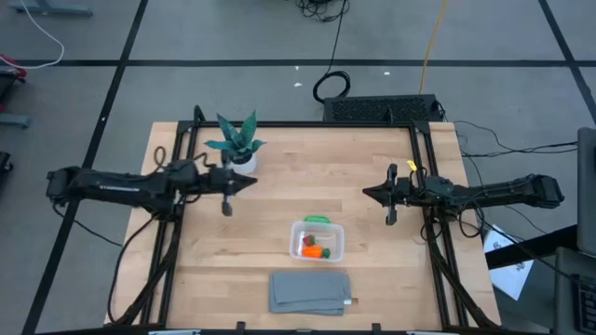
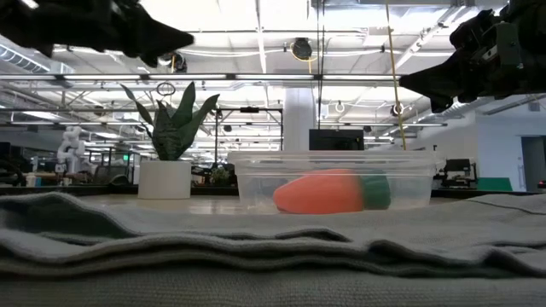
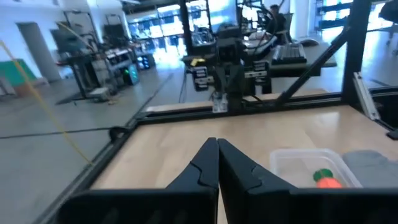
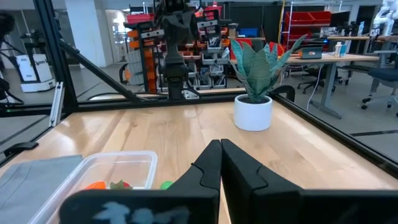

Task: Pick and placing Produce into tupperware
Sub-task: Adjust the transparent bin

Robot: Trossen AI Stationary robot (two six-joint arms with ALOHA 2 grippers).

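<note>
The clear tupperware (image 1: 318,241) stands on the wooden table near its front middle. In it lie the orange carrot (image 1: 313,250) with its green tip and the small red berry (image 1: 307,241). The carrot also shows through the wall in the low view (image 2: 328,191). The green pod (image 1: 318,221) lies at the tub's far rim; in the right wrist view (image 4: 166,185) it appears to lie outside, against the wall. My left gripper (image 1: 253,181) is shut and empty, raised above the table's left half. My right gripper (image 1: 365,193) is shut and empty, raised above the right half.
A teal-leaved plant in a white pot (image 1: 237,147) stands at the far left, close to my left gripper. A folded grey cloth (image 1: 310,291) lies at the front edge, just near of the tub. A black frame (image 1: 424,140) runs around the table.
</note>
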